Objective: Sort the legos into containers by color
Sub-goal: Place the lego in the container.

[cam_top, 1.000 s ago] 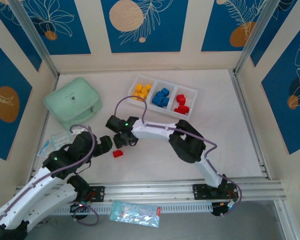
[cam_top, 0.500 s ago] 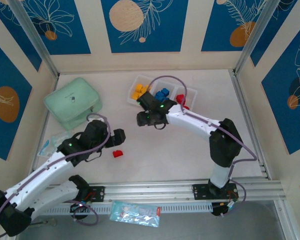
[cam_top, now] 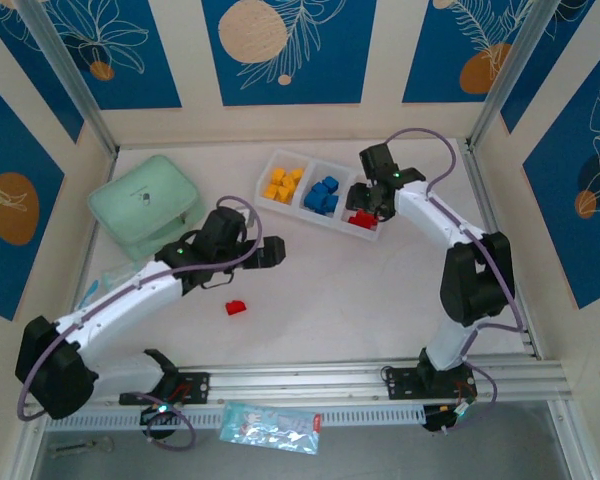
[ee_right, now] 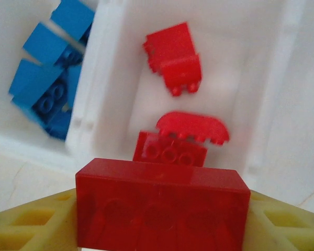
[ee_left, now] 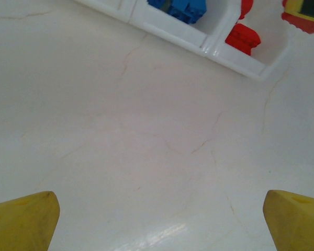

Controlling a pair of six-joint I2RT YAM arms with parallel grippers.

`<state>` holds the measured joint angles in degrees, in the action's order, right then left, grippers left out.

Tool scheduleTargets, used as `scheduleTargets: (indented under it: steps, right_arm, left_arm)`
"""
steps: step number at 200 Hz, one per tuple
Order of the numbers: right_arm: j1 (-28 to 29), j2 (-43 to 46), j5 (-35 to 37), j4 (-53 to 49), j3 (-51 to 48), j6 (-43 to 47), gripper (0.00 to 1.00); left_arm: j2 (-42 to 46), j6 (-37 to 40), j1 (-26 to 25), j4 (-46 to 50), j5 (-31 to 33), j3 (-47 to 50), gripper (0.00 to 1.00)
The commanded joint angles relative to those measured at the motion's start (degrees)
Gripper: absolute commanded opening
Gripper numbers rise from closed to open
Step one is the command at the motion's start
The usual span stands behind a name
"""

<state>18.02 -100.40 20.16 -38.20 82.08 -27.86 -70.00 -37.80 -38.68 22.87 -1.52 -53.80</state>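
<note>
Over the last second our right arm has swung from the middle of the desk (cam_top: 310, 290) out to the far tray (cam_top: 305, 183). Our left arm has stretched forward past the loose red brick (cam_top: 236, 307), which has stayed where it lay.

Our right pincer (cam_top: 375, 202) now hangs over the tray's end compartment (ee_right: 225, 78), pinching a red brick (ee_right: 162, 209) between its yellow fingers (ee_right: 31, 225), one at each end of the brick. Beneath the held brick, in the right wrist view, other red bricks (ee_right: 172, 57) lie on the white floor of that compartment. Across a dividing wall (ee_right: 97, 89), blue bricks (ee_right: 47, 99) lie piled in the next compartment. From above we see the yellow bricks (cam_top: 283, 182) in the compartment at the tray's other end, the blue ones in the middle and the red ones under our right pincer.

Our left pincer (cam_top: 270, 252) is spread wide and carries nothing. It hovers over bare desk between the loose red brick and the tray, apart from both. In the left wrist view its fingertips (ee_left: 21, 222) sit at the lower corners with only desk surface between them, and the tray's near corner shows along the top edge.

We also see a mint-green case (cam_top: 145, 205) at the far left, well apart from the tray. A printed packet (cam_top: 270, 427) lies beyond the rail between our arm bases.
</note>
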Motion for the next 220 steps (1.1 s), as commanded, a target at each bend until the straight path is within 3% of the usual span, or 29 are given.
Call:
scheduleTargets:
  steps: [1, 48, 109, 144, 220]
  right_arm:
    - [-2.28, -4.42, -0.73, -0.11, 4.32, 2.33, 0.63]
    - [-4.22, -12.23, 0.07, -2.66, 13.02, 4.06, 0.73]
    - [-2.06, -7.64, 0.18, -2.01, 10.77, 4.16, 0.81]
    - [2.11, -2.04, -2.07, -0.60, 4.78, 3.14, 0.83]
    - [18.70, 4.87, -6.58, 2.37, -6.35, 1.66, 0.88]
  left_arm:
    - [-1.87, 1.86, 0.55, -2.06, -2.70, -2.77, 0.99]
    - [-3.66, 2.43, 0.53, -1.34, -1.79, -4.29, 0.99]
    - [-2.72, 2.35, 0.54, -0.84, -1.05, -3.69, 0.99]
    - [-0.94, 1.88, 0.69, 0.39, 0.25, -2.31, 0.99]
    - [8.79, -0.75, 1.06, 8.72, 4.53, 2.79, 0.99]
